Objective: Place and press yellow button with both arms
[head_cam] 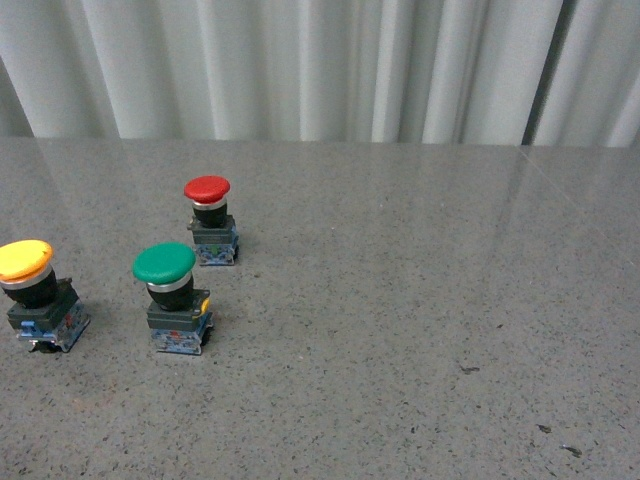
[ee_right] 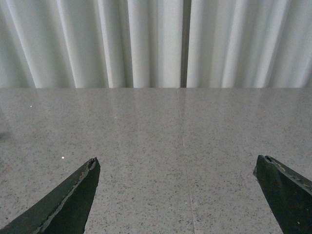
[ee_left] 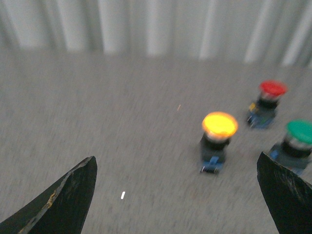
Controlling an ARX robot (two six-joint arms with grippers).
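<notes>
The yellow button [head_cam: 30,290] stands upright on the grey speckled table at the far left of the front view, with a yellow mushroom cap, black collar and dark base with blue parts. It also shows in the blurred left wrist view [ee_left: 218,139], ahead of my left gripper [ee_left: 178,168], which is open and empty with the button beyond the gap, nearer one finger. My right gripper [ee_right: 175,165] is open and empty over bare table. Neither arm shows in the front view.
A green-capped button [head_cam: 170,295] stands just right of the yellow one, and a red-capped button [head_cam: 210,220] stands behind it. Both also show in the left wrist view, green [ee_left: 297,141] and red [ee_left: 268,100]. White curtains [head_cam: 320,65] hang behind the table's far edge.
</notes>
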